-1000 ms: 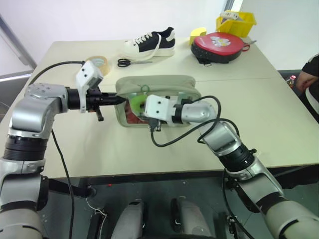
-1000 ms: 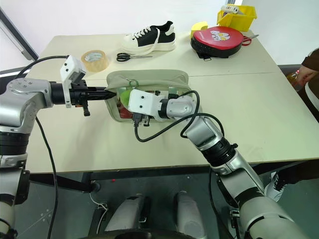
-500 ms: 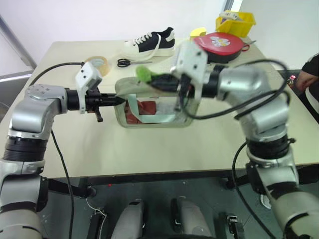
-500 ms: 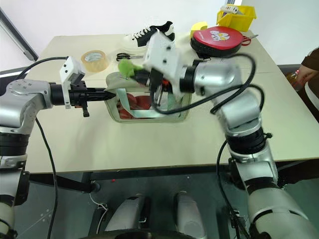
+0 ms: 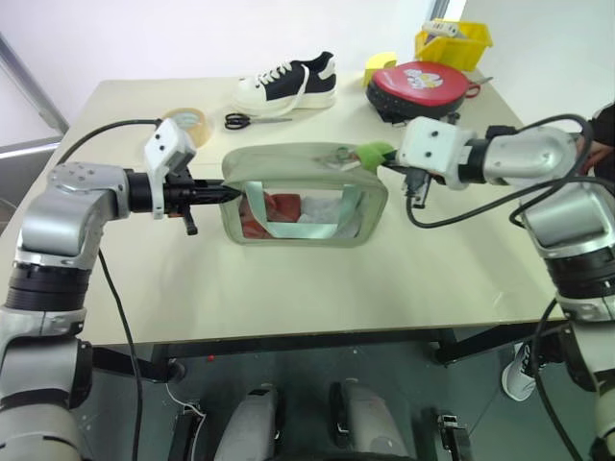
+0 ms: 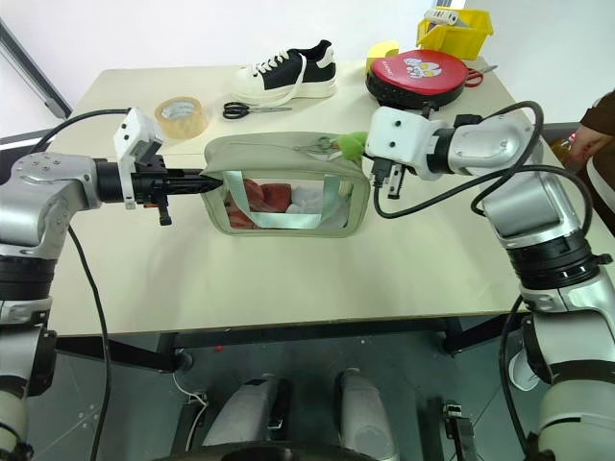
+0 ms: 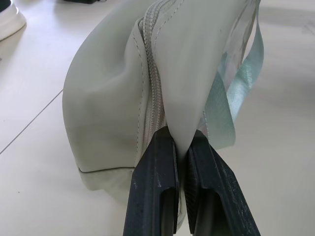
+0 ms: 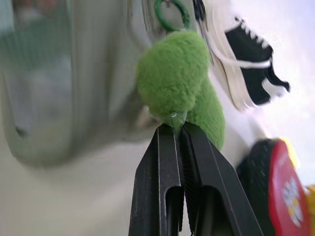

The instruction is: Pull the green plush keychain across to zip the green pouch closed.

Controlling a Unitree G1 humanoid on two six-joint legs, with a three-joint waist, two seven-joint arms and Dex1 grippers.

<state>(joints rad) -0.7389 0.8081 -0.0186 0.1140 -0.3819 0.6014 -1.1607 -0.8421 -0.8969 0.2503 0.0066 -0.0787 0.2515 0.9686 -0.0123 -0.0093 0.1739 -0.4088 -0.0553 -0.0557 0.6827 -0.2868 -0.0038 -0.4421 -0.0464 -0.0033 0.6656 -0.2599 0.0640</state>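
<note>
So I had the right gripper pinched tight on the green plush keychain, which sat right at its fingertips, at the right end of the green pouch on the table. My left gripper was clamped on the pouch's left end beside the zipper.

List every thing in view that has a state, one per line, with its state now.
green pouch: upright on the table, top zipper drawn across.
green plush keychain: at the pouch's right end, pinched.
left gripper: shut on the pouch's left end.
right gripper: shut on the keychain.
tape roll: lying flat.
scissors: lying flat.
shoe: upright.
</note>
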